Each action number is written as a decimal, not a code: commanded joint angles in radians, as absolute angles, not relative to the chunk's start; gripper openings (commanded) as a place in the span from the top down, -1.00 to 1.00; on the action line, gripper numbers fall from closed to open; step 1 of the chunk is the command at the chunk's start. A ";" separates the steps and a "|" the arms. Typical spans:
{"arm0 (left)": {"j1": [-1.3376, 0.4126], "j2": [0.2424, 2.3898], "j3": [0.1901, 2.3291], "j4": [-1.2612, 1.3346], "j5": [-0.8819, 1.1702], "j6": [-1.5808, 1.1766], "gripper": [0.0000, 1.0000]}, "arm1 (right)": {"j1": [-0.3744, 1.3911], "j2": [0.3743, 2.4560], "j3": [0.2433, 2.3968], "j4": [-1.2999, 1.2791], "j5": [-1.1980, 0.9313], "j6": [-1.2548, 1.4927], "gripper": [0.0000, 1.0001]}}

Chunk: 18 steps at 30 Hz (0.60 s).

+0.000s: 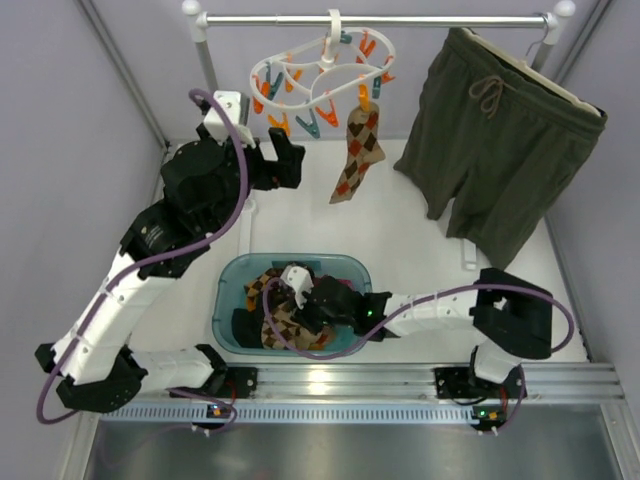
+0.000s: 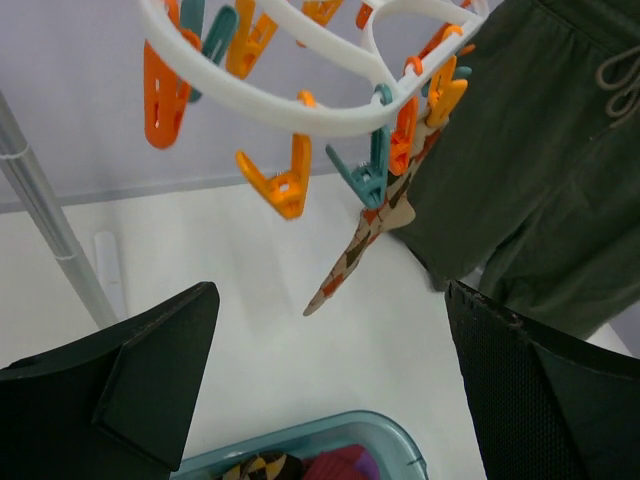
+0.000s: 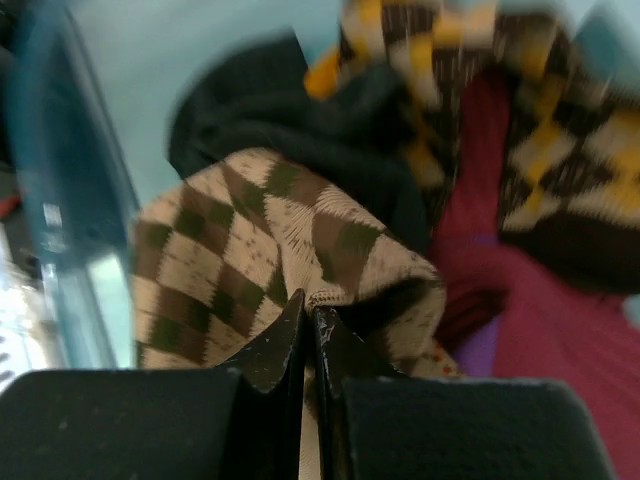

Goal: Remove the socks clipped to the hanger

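While one argyle sock (image 1: 358, 155) hangs from the hanger (image 1: 320, 75) on the rail (image 1: 420, 18), the other socks (image 1: 285, 325) lie heaped in the teal bin (image 1: 340, 262) on the table (image 1: 420, 230) between the arm bases. We see the left gripper (image 1: 288, 158) up beside the hanger's left side, its jaws spread wide with nothing between them. In its wrist view the sock dangles beyond the two fingers (image 2: 150, 390), toe down, its cuff pinched by an orange peg (image 2: 405, 140) at the ring's right end, close to the olive shorts (image 1: 500, 160). The right gripper (image 3: 305, 335) is down in the bin with its jaws closed tight and the tips pressed into a fold of a tan argyle sock (image 3: 270, 250). Whether any fabric is caught there we cannot tell.

We judge the hanging sock to be light, soft and limp, so it will fold and swing rather than resist. The hanger looks free to rock on its hook, and a pull may tilt the ring before the peg lets go. We would take hold high on the leg, just below the peg, and draw straight down. A grip near the toe would likely stretch the knit and set the hanger swaying. The knit should give the pads good friction, so slipping seems unlikely. The shorts nearby are what we would keep clear of.
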State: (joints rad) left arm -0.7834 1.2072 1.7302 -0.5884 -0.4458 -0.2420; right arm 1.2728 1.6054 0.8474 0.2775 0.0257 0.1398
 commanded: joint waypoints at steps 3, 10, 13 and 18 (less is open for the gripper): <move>-0.782 1.083 1.616 -0.568 -0.341 -0.290 -0.97 | 1.273 1.531 0.828 0.370 0.138 0.250 0.94; -0.782 0.936 1.497 -0.565 -0.351 -0.331 -0.96 | 1.267 1.275 0.879 0.158 0.179 0.169 -0.32; -0.782 0.891 1.468 -0.568 -0.382 -0.330 -0.97 | 1.246 1.165 0.885 0.025 0.207 0.160 -0.60; -0.782 0.833 1.414 -0.568 -0.368 -0.337 -0.97 | 1.065 0.955 0.830 -0.034 0.176 0.146 -0.99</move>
